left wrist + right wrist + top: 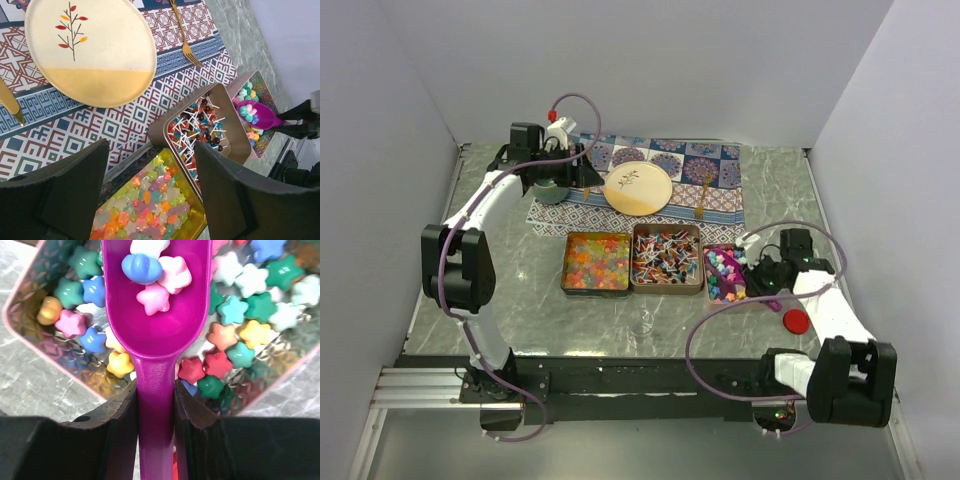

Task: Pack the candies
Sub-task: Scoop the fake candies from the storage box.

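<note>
Candies (665,258) fill three tins that sit in a row in the middle of the table (520,290). Just behind them lies a patterned mat (715,165) with a round plate (638,188) on it. The left tin (596,291) has orange and yellow gummies. The middle tin (666,289) has red, blue and dark lollipops on white sticks, and the right tin (35,325) has pastel stars.

The right claw (156,400) is pinched tight on the handle of a purple scoop (155,330). The scoop sits just above the right tin with a few stars in its bowl. The left claw (150,147) is spread wide with nothing in it. It hangs over the far left of the mat, well away from the tins.

A small clear cup (641,322) stands near the tins on the near side. A red lid (796,321) lies beside the right arm.

I think the stars are light, hard and smooth. They would roll and slip out of a pinch, so the scoop is the best way to carry them. It should be kept flat so that none spill.

The tin rims are low and the scoop could bump them. The side wall is close on the right. The near middle, around the cup, has the most room to move.
</note>
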Available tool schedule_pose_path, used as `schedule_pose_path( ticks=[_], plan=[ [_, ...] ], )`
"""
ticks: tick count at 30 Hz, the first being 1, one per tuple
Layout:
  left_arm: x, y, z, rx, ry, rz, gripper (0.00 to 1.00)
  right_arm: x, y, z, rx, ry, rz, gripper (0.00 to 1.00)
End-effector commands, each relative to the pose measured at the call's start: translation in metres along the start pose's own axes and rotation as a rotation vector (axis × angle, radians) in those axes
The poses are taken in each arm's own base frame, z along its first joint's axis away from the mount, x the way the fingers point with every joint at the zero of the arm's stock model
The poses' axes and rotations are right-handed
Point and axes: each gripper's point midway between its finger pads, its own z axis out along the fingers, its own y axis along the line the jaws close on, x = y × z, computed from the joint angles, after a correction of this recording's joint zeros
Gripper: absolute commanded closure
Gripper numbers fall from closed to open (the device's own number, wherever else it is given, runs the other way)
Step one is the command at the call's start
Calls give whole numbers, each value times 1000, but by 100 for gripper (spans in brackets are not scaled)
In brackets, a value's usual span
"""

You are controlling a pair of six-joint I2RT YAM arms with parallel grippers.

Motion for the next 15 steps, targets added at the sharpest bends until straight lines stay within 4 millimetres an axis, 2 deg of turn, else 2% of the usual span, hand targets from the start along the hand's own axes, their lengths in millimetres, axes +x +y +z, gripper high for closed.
schedule_pose_path(
  ticks=[1,8,11,13,15],
  plan=[
    [-18,-20,-4,43,-30,89,25,-18,7,-15,-37,-142,-52,100],
    [-16,-26,-3,67,-24,105,25,-17,7,-29,-41,-193,-42,100],
    [-16,-31,-2,88,-22,112,25,-38,6,-45,-67,-301,-2,100],
    [-20,-32,-4,87,-31,118,25,-60,6,-60,-87,-357,-23,100],
    [-26,-29,-7,45,-54,121,25,-92,7,-79,-67,-429,-60,100]
  ],
)
